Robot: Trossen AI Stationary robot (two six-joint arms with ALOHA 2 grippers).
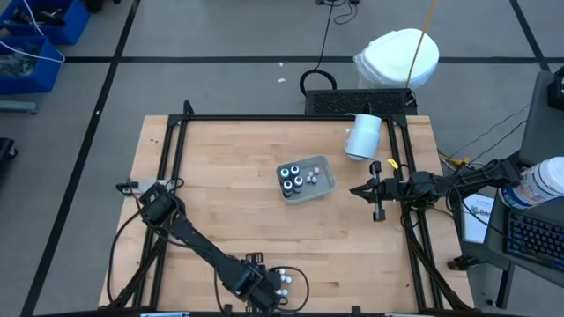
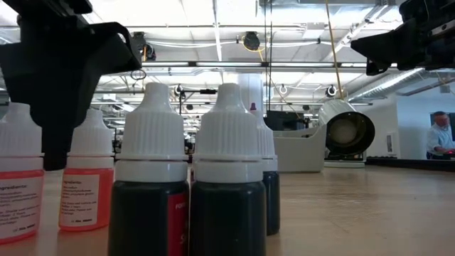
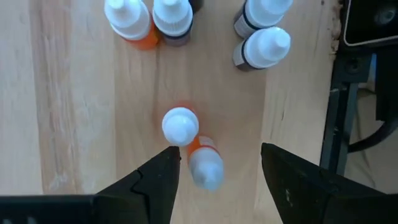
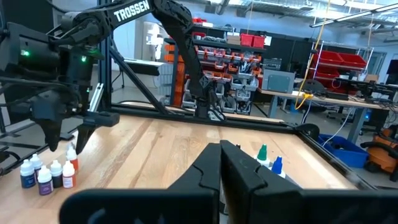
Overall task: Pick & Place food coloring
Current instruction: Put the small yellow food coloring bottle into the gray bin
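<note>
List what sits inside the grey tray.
The grey tray holds four dark bottles with green or blue tops, standing close together, and a few small whitish pieces. Anything beneath the bottles is covered.

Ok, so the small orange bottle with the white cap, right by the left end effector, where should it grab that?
Probably straight down from above, closing on the small orange bottle's round body just below its tapered white cap. It stands upright close to the open left end effector, right against another white-capped orange bottle, so one side is not free.
</note>
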